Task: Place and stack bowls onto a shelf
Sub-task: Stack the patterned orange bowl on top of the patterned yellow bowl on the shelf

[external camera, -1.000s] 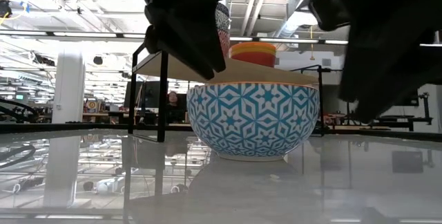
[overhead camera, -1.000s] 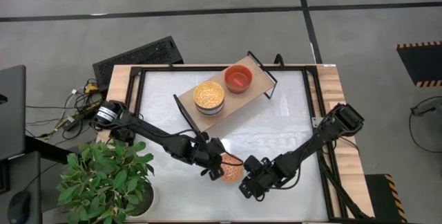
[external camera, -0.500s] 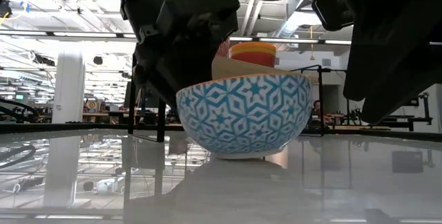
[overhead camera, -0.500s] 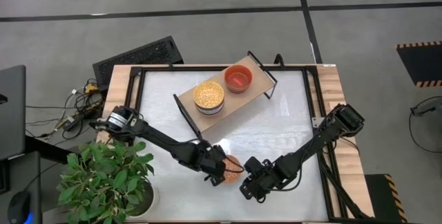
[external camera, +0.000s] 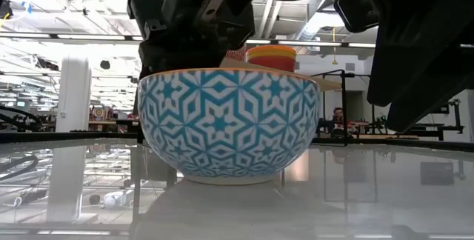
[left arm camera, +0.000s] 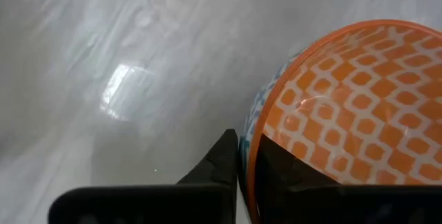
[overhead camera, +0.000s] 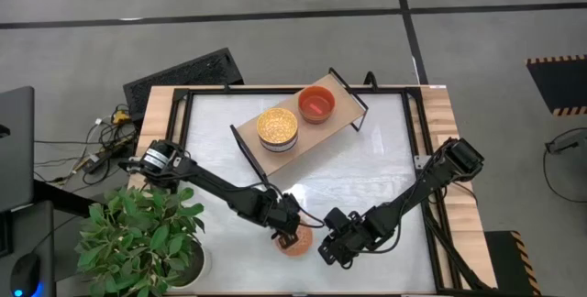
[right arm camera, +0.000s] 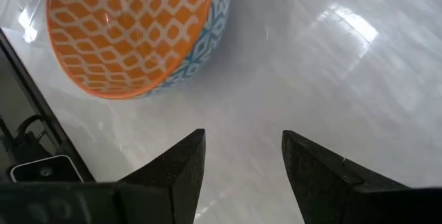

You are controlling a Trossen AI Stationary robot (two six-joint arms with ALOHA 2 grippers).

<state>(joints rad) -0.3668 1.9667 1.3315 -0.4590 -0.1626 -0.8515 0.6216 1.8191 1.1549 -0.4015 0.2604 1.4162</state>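
Observation:
A bowl (overhead camera: 295, 239), blue-white patterned outside (external camera: 228, 125) and orange-white inside (left arm camera: 359, 92), stands on its foot on the white table near the front edge. My left gripper (overhead camera: 282, 224) is shut on its rim. To the bowl's right, my right gripper (overhead camera: 330, 242) stands open and touches nothing; its fingers (right arm camera: 176, 165) point at bare table beside the bowl (right arm camera: 131, 30). The shelf (overhead camera: 298, 118) stands slantwise at the far side. On its board rest a yellow bowl (overhead camera: 277, 127) and a red-orange bowl (overhead camera: 316, 104). My left gripper pinches the bowl's rim (left arm camera: 250, 137) on its far-left side, one finger (left arm camera: 222, 160) outside the wall and the other inside the hollow. The fingers slant down from above and from the far left. The bowl sits level, its foot (external camera: 222, 179) on the table.
A black frame (overhead camera: 183, 104) runs round the white tabletop. A potted plant (overhead camera: 142, 237) stands off the near left corner. Bare tabletop lies between the shelf and the two grippers.
My left gripper has come down toward the near edge and shut on the bowl's rim. The bowl tipped for a moment, then slid toward the near edge, and now stands level again.

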